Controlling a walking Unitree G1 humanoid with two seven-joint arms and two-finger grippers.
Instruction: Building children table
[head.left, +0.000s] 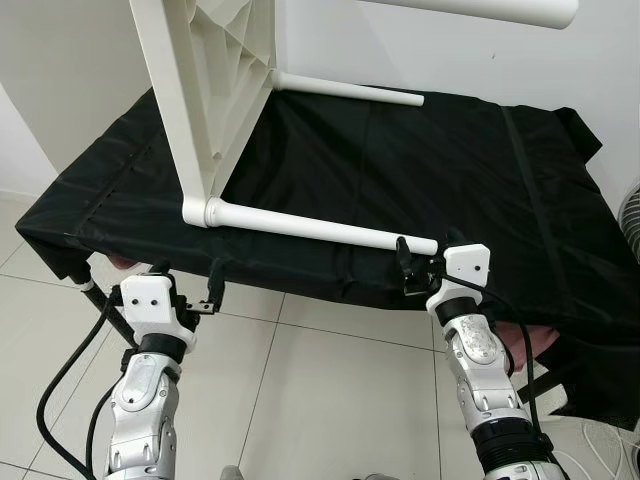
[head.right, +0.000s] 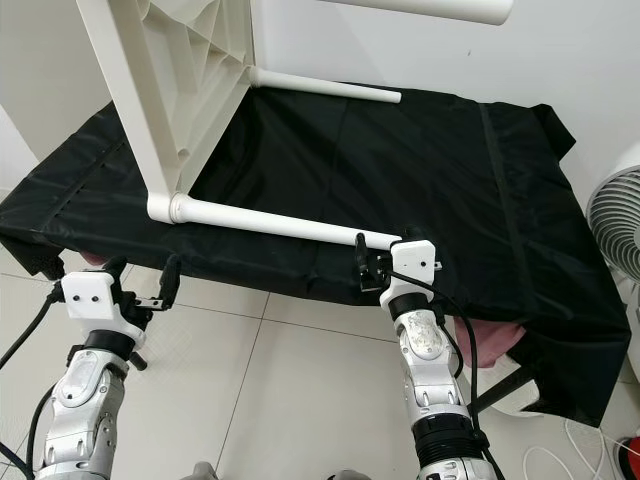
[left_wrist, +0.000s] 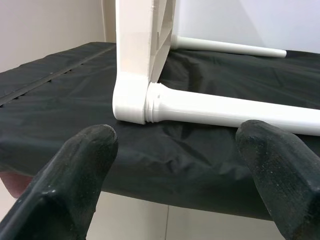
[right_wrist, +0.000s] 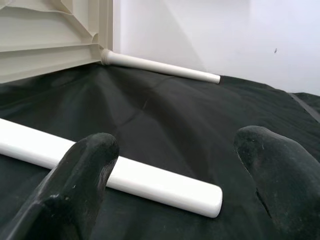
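A white children's table lies on its side on a surface draped in black cloth (head.left: 420, 170). Its ribbed top (head.left: 200, 90) stands on edge at the left. One leg (head.left: 320, 228) runs along the cloth near the front edge, a second leg (head.left: 350, 92) lies at the back, and a third (head.left: 480, 8) sticks out overhead. My left gripper (head.left: 188, 285) hovers open just before the front edge, facing the near leg's socket (left_wrist: 150, 102). My right gripper (head.left: 420, 262) is open at the near leg's free end (right_wrist: 212, 200), with nothing between its fingers.
White wall behind the draped surface. A fan (head.right: 615, 230) stands on the right, and something pink (head.right: 490, 340) shows under the cloth's right front corner. Tiled floor (head.left: 320, 380) lies below my arms, with cables (head.right: 560, 455) at the lower right.
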